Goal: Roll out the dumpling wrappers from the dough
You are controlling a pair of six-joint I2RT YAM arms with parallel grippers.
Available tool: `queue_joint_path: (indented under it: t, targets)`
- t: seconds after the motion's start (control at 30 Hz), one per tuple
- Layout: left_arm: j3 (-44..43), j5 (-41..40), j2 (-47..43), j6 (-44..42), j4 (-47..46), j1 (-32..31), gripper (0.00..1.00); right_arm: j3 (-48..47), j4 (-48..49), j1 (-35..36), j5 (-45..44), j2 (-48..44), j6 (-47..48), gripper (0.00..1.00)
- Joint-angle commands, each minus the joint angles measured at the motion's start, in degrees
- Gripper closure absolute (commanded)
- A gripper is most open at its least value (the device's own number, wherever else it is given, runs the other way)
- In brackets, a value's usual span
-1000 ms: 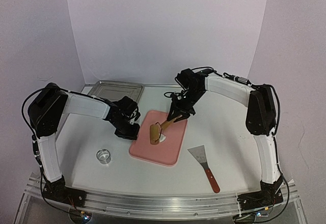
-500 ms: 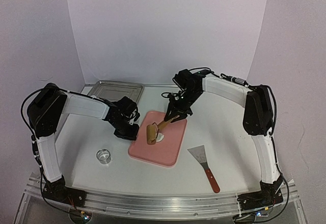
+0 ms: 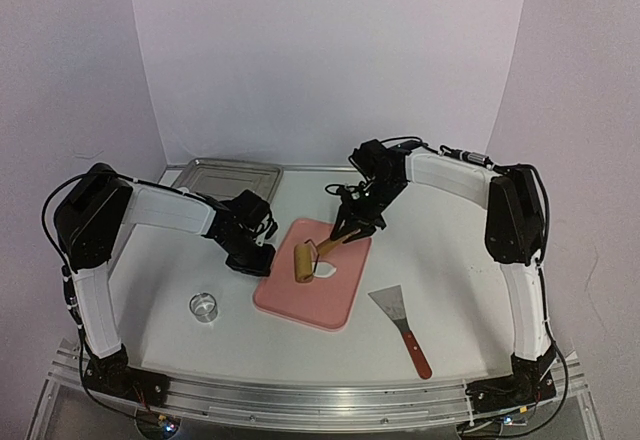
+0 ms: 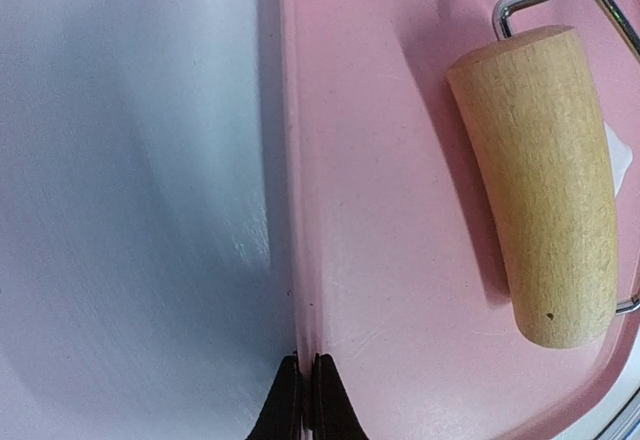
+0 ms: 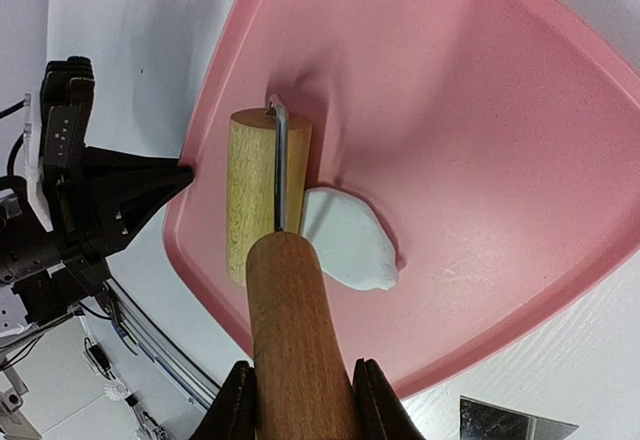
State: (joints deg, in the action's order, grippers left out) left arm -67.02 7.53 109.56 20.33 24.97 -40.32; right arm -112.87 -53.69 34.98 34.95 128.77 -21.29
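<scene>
A pink board [image 3: 318,305] lies mid-table. On it a flattened white piece of dough [image 3: 326,271] lies just right of a wooden roller [image 3: 302,262]. My right gripper [image 3: 349,228] is shut on the roller's wooden handle [image 5: 295,320]; in its wrist view the gripper [image 5: 300,385] clamps the handle, the roller [image 5: 252,195] touching the dough [image 5: 352,248]. My left gripper [image 3: 262,257] is shut on the board's left rim; its wrist view shows the gripper [image 4: 303,365] pinching that rim beside the roller [image 4: 540,185]. Cut dumpling wrappers are out of view.
A metal tray [image 3: 228,173] sits at the back left. A small metal ring cutter [image 3: 204,306] stands near the front left. A scraper with a red handle [image 3: 402,322] lies right of the board, its blade corner [image 5: 515,425] in the right wrist view.
The roller shifted slightly left over the dough, then came back right with my right gripper; more dough now shows beside it. The left gripper has stayed on the rim.
</scene>
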Motion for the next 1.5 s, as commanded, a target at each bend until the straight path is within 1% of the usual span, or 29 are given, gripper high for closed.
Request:
queue_joint_path:
  t: [0.0, 0.1, 0.17, 0.23, 0.3, 0.37, 0.53, 0.63, 0.7, 0.77, 0.83, 0.93, 0.97, 1.0, 1.07, 1.13, 1.17, 1.23, 1.27, 1.37, 1.47]
  targets:
    - [-0.73, 1.26, 0.15, -6.63, 5.68, -0.55, 1.00, -2.90, -8.66, -0.55, -7.50, 2.77, 1.58, 1.00]
    - [-3.29, 0.85, 1.49, -11.50, 6.46, -0.55, 1.00, -10.08, -8.00, -0.35, -2.65, 2.37, 1.98, 1.00]
    - [-4.43, 0.35, 2.20, -15.45, 6.45, -0.55, 1.00, -14.12, -7.99, -0.35, -2.90, 1.71, 1.71, 1.00]
    - [-5.66, -1.02, 2.80, -18.95, 6.93, -0.56, 1.00, -16.19, -8.48, -0.73, -4.19, 0.41, 1.27, 1.00]
    - [-6.97, -2.51, 4.06, -23.29, 7.87, -0.56, 1.00, -14.72, -8.82, -1.86, -4.63, -1.65, 0.93, 1.00]
    - [-8.68, -4.09, 5.46, -26.28, 8.90, -0.55, 1.00, -11.15, -9.18, -2.91, -4.90, -3.60, 1.63, 1.00]
    - [-13.41, -6.46, 8.44, -33.24, 9.61, -0.67, 1.00, -2.37, -11.14, -3.79, -7.74, -9.72, 6.12, 1.00]
    - [-15.97, -6.94, 10.35, -35.63, 9.22, -0.64, 0.95, 1.38, -11.72, -3.90, -8.67, -12.92, 7.50, 1.00]
    - [-17.66, -6.92, 11.90, -35.07, 9.19, -0.56, 0.89, 2.89, -11.81, -3.97, -9.83, -14.54, 7.55, 1.00]
    - [-18.75, -6.96, 12.49, -32.88, 8.76, -0.47, 0.79, 3.52, -11.85, -3.99, -10.63, -15.58, 7.28, 1.00]
    - [-19.26, -6.96, 11.80, -28.40, 8.00, -0.25, 0.65, 3.59, -11.84, -4.08, -10.56, -16.34, 7.09, 1.00]
    - [-19.56, -6.98, 8.93, -19.17, 7.54, 0.05, 0.46, 3.20, -11.77, -4.05, -8.95, -17.02, 7.65, 1.00]
    - [-19.82, -6.99, 7.83, -15.81, 8.02, 0.07, 0.41, 2.95, -11.80, -4.02, -8.29, -17.05, 8.07, 1.00]
    - [-20.15, -7.06, 6.65, -11.85, 9.01, 0.06, 0.38, 2.78, -11.84, -4.03, -7.38, -17.05, 8.49, 1.00]
    - [-20.94, -8.68, 4.70, -4.86, 12.17, 0.06, 0.34, 2.37, -11.92, -3.97, -5.88, -16.90, 9.44, 1.00]
    - [-21.31, -9.34, 3.00, 4.38, 16.22, 0.05, 0.33, 2.09, -12.12, -4.01, -5.07, -16.58, 10.14, 1.00]
    - [-20.89, -9.10, 2.32, 7.48, 18.31, 0.06, 0.33, 2.00, -12.25, -3.99, -4.88, -16.34, 10.54, 1.00]
    - [-18.10, -7.86, 0.28, 14.76, 20.26, 0.39, 0.31, 1.76, -12.27, -3.96, -4.49, -16.06, 11.10, 1.00]
    - [-16.40, -5.08, -0.94, 18.56, 20.44, 0.92, 0.31, 1.54, -12.16, -3.96, -4.33, -15.87, 11.26, 1.00]
    - [-10.87, -0.40, -3.79, 25.50, 19.35, 1.76, 0.31, 0.99, -12.15, -3.96, -3.58, -15.29, 11.67, 1.00]
    - [-8.03, 2.40, -4.44, 29.99, 18.81, 1.82, 0.33, 0.98, -12.04, -4.01, -2.57, -14.97, 11.92, 1.00]
